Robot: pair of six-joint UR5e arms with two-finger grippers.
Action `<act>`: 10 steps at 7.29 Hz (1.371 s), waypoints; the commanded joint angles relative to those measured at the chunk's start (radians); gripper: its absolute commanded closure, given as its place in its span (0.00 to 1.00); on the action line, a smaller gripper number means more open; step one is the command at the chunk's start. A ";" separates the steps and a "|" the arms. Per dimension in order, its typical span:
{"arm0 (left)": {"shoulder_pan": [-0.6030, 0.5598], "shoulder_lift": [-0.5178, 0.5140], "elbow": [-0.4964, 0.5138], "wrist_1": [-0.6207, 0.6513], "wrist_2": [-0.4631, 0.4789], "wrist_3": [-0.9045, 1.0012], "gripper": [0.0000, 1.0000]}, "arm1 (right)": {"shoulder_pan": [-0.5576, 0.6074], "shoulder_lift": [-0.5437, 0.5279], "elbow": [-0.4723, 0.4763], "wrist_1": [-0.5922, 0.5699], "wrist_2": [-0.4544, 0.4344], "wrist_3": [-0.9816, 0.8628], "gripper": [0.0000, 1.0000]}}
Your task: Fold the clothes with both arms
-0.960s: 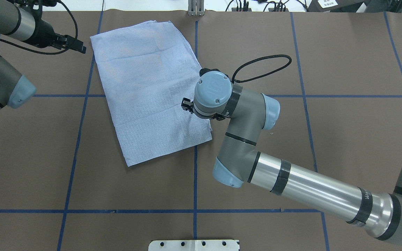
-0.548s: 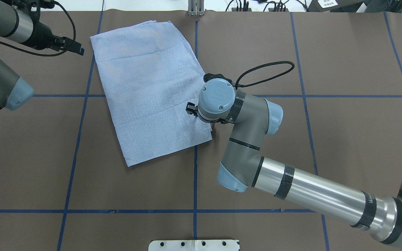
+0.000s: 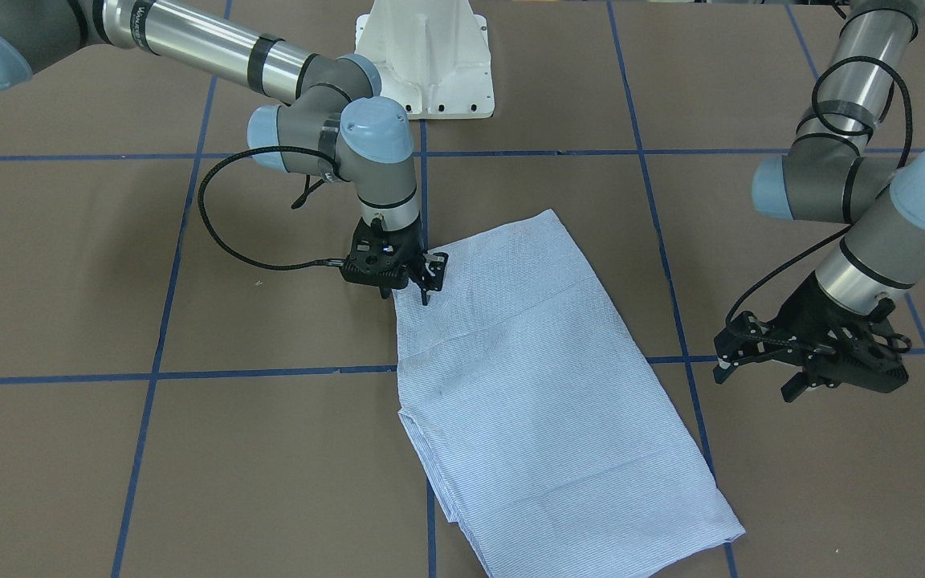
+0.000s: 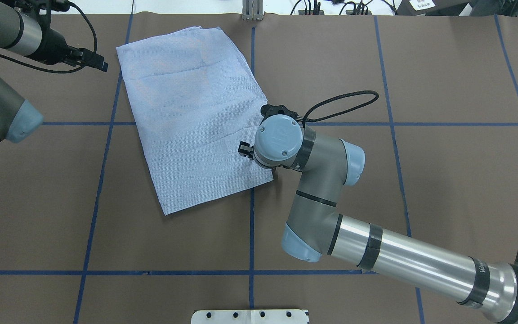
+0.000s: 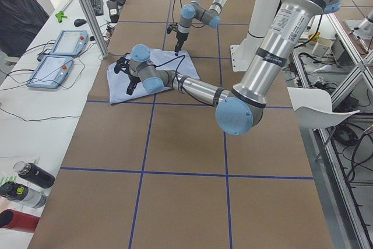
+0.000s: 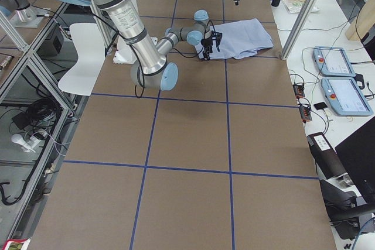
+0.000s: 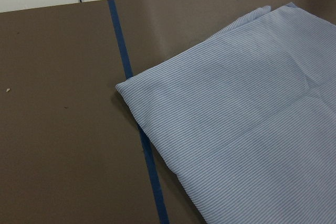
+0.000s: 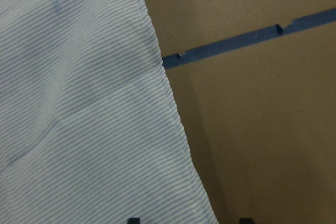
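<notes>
Sliding a touch nearer to me along the right-hand edge of the shirt (image 4: 196,112), the right gripper (image 3: 408,293) is now hanging over the cloth's near right corner. Its fingers are spread and straddling the hem, holding nothing. The shirt is lying as a flat folded oblong by the far edge of the table (image 4: 421,202), left of its middle. The left gripper (image 3: 754,384) is hovering off the shirt's far left corner, apparently spread too. I'm judging that another fold is being set up, so next I'm wanting both grippers lowering and pinching their corners.
</notes>
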 commanded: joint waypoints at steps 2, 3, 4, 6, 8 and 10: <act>0.000 0.000 -0.002 0.000 0.000 0.000 0.00 | -0.015 -0.028 0.045 -0.010 -0.007 0.002 0.43; 0.000 0.000 -0.003 0.000 0.000 0.000 0.00 | -0.018 -0.023 0.045 -0.009 -0.007 0.002 0.44; 0.000 0.000 -0.005 0.000 0.000 0.000 0.00 | -0.025 -0.020 0.043 -0.008 -0.007 0.002 0.45; 0.000 0.000 -0.006 0.000 0.000 0.000 0.00 | -0.027 -0.025 0.042 -0.008 -0.007 0.001 0.45; 0.000 0.000 -0.006 0.000 0.000 0.000 0.00 | -0.027 -0.029 0.043 -0.010 -0.017 -0.009 0.44; 0.000 0.000 -0.006 0.000 0.000 0.000 0.00 | -0.027 -0.025 0.043 -0.025 -0.024 -0.010 0.45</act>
